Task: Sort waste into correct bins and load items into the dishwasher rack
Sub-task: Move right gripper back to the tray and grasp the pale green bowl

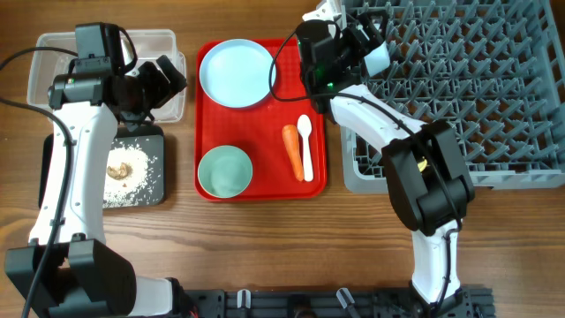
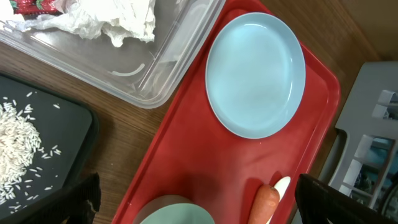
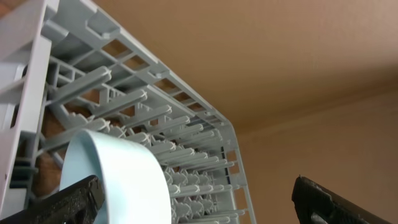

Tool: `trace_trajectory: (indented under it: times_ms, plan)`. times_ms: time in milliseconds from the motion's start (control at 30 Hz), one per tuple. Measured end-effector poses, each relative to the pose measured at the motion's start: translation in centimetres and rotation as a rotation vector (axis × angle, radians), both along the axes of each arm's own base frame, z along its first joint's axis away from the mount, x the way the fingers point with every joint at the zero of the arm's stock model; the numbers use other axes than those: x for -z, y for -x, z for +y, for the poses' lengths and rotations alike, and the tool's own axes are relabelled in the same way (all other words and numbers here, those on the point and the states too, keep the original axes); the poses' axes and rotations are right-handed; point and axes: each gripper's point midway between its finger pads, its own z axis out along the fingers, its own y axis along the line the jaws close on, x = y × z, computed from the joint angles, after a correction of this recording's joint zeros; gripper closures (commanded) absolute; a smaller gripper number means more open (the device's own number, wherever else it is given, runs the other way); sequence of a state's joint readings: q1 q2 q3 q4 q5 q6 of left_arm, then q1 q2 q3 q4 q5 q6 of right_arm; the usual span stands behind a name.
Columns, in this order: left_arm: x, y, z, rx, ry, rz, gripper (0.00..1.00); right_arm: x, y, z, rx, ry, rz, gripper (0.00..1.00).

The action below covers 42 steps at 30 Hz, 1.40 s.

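At the rack's [image 1: 494,106] far-left corner, the right hand [image 3: 199,208] hangs spread about a pale blue bowl [image 3: 118,180] tilted among pegs: loading. Next calls for lifting clear, probably toward the plate [image 1: 237,72]. The left hand [image 2: 199,208] is spread, empty.

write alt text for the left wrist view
A pale blue plate sits on a red tray at centre, with a carrot tip, a white spoon tip and a bowl rim at the bottom edge. At left, a clear tub holds a tissue and a wrapper, and a black tray holds rice.
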<state>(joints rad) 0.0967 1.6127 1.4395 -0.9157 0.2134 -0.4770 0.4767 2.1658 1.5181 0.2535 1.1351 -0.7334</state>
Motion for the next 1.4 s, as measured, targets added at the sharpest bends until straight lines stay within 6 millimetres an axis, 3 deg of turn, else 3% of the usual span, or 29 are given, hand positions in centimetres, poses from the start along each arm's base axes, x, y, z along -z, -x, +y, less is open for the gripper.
trace_trajectory:
  times_ms: [200,267,400,667,800,1000,1067,1133,1400]
  plan:
    - [0.0,0.0,0.0,0.000,0.000,0.000,0.00,-2.0,-0.1,1.6,-0.006,-0.090,-0.152,0.00]
    - [0.0,0.0,0.0,0.000,0.000,0.000,0.00,-3.0,0.1,3.1,-0.030,-0.130,-0.215,0.01]
    - [0.0,0.0,0.0,0.000,0.000,0.000,0.00,-3.2,0.7,4.8,-0.049,-0.157,-0.243,0.00]
    - [0.0,0.0,0.0,0.000,0.000,0.000,0.00,-3.2,1.9,5.8,-0.014,-0.236,-0.313,0.00]
    - [0.0,0.0,0.0,0.000,0.000,0.001,0.00,-1.8,1.7,6.8,-0.061,-0.264,-0.263,0.00]
    - [0.0,0.0,0.0,0.000,-0.001,0.000,0.00,3.3,2.3,9.5,-0.214,-0.425,-0.021,0.00]
    - [0.0,0.0,0.0,0.000,0.000,0.000,0.00,4.3,3.1,10.8,-0.259,-0.550,0.050,0.00]
    - [0.0,0.0,0.0,0.000,0.000,0.000,0.00,4.0,4.4,12.5,-0.314,-0.707,0.127,0.00]
    - [0.0,0.0,0.0,0.000,0.000,0.000,0.00,-2.1,11.6,18.2,-0.470,-1.272,0.369,0.00]
